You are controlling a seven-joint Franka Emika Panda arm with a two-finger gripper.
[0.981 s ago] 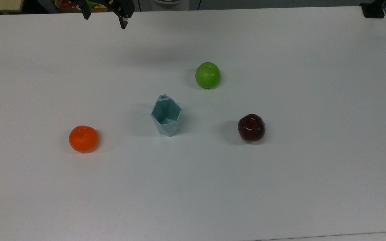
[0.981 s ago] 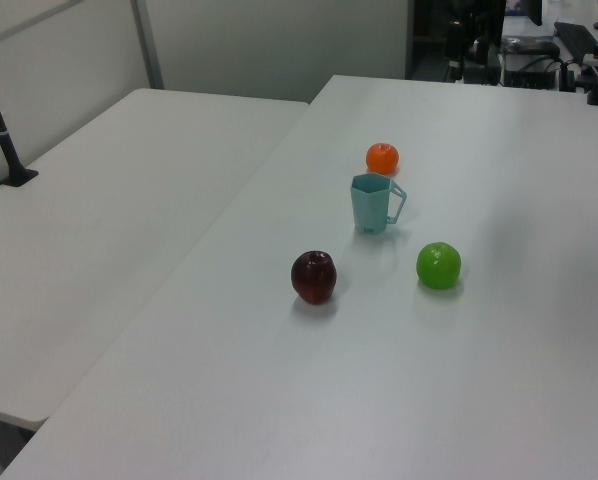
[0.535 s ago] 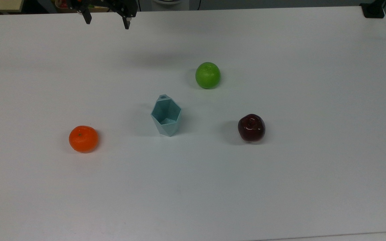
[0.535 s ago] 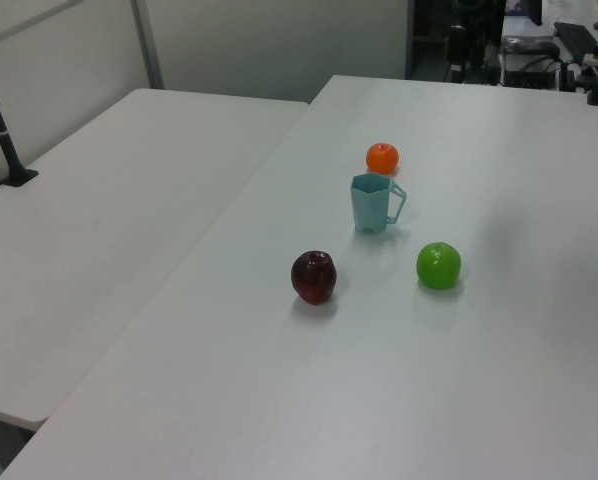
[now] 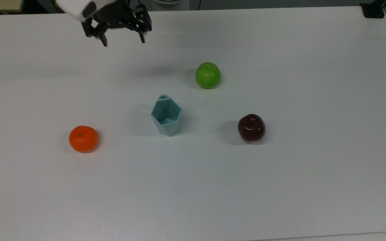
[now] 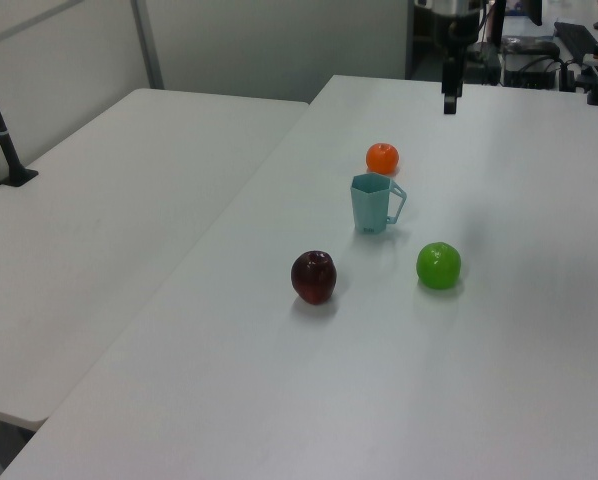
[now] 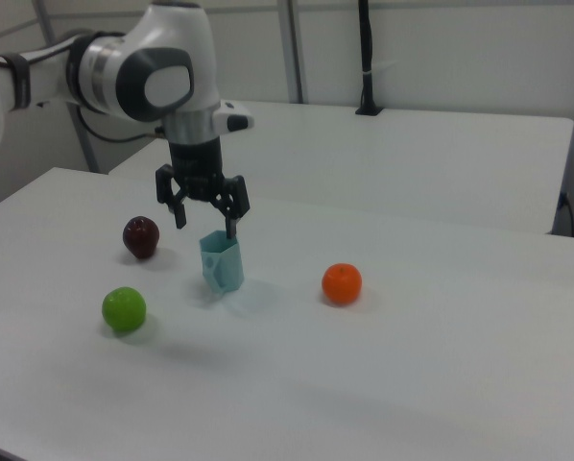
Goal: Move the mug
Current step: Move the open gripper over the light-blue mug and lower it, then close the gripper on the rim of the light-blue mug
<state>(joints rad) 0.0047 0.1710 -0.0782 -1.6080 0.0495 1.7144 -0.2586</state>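
Jaws spread wide and empty, the black two-finger gripper hangs above the far left of the white counter in the top view, well apart from the pale blue-teal faceted mug, which stands upright between a matte orange mandarin, a glossy dark red apple and a smooth green apple. In the left view the mug's tab handle points to the left view's right. In the right view the gripper hovers above the mug; judging by this, the grasp and the move are not yet done.

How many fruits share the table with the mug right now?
3, none apparently hidden. Top view: orange left of the mug, green apple above-right, dark red apple right.
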